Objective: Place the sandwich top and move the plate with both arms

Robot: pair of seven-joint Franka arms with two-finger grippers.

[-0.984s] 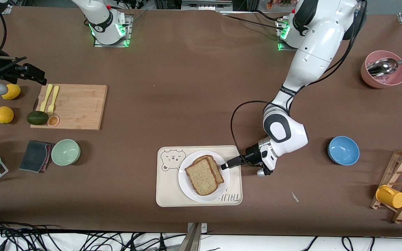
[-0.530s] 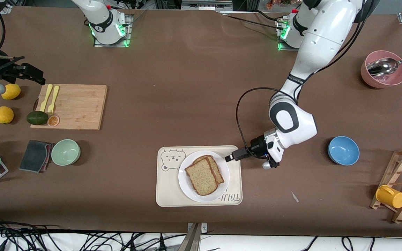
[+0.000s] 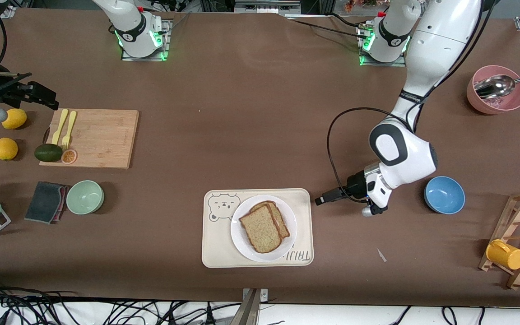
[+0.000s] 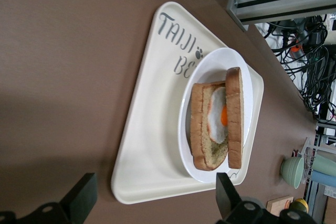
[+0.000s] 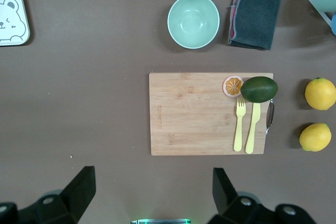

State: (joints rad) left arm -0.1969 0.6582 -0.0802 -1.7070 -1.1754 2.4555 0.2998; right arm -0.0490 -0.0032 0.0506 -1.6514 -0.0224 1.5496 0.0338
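Sandwich top [image 3: 260, 228] sits on the plate [image 3: 287, 212]; both grippers' fingers [image 4: 81, 198] spread empty, so each should approach its rim squarely.

The speckled brown sandwich top [image 3: 260, 228] leans tilted over the egg slice, on the round white plate [image 3: 243, 239] resting on my counter's tray.

Where things are sitting

My sandwich top [image 3: 260, 228] is lying on the plate [image 3: 242, 239], which is sitting on the tray [image 3: 217, 246], nearer the camera than the board [image 3: 102, 137].
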